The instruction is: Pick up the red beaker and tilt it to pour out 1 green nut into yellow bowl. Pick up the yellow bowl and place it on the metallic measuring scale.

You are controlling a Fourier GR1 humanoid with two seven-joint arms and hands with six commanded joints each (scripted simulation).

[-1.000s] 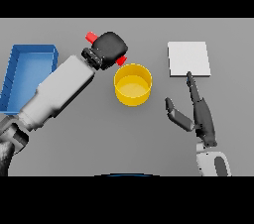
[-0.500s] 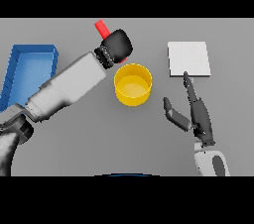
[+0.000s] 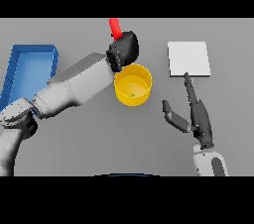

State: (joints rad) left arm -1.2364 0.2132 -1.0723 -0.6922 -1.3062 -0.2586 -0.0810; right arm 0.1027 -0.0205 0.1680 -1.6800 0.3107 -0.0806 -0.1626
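My left hand [image 3: 125,48] is closing its fingers round the red beaker [image 3: 115,28], holding it just past the far rim of the yellow bowl [image 3: 133,85]. Only the beaker's bottom end is showing beyond my hand, its mouth tipped toward the bowl; the rest is hidden behind my fingers. My left forearm is stretching in from the lower left, crossing the table diagonally and ending right at the bowl's far-left edge.

The bowl is sitting on the grey table [image 3: 99,143] directly beneath my hand, and one small green nut [image 3: 132,95] is lying on its floor, toward the near side.

My right hand [image 3: 194,114] is resting to the right of the bowl, fingers straight and relaxed, thumb spread out toward the bowl, holding nothing. Its fingertips are pointing at the metallic measuring scale [image 3: 188,58], a pale square plate lying flat just beyond them.

A blue tray [image 3: 14,67] is lying at the table's left edge, partly behind my left arm.
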